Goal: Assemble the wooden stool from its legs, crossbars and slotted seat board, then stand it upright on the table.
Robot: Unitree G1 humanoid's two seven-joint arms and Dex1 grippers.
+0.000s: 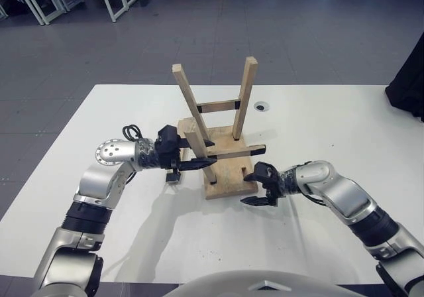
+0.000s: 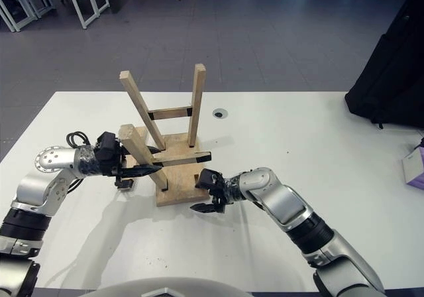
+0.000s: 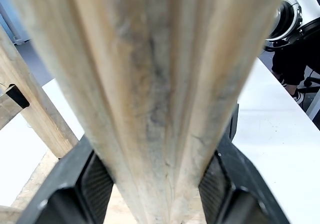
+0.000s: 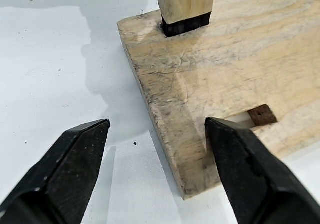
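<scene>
Wooden leg (image 1: 194, 142) sits pinched in level left jaws, right jaws spread low beside seat board (image 1: 228, 181).

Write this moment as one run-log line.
left gripper: shut on front leg | right gripper: jaws open at seat board corner | corner slot: no leg

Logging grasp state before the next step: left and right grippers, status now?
Left gripper: shut on stool leg.
Right gripper: open, empty, at seat board corner.
</scene>
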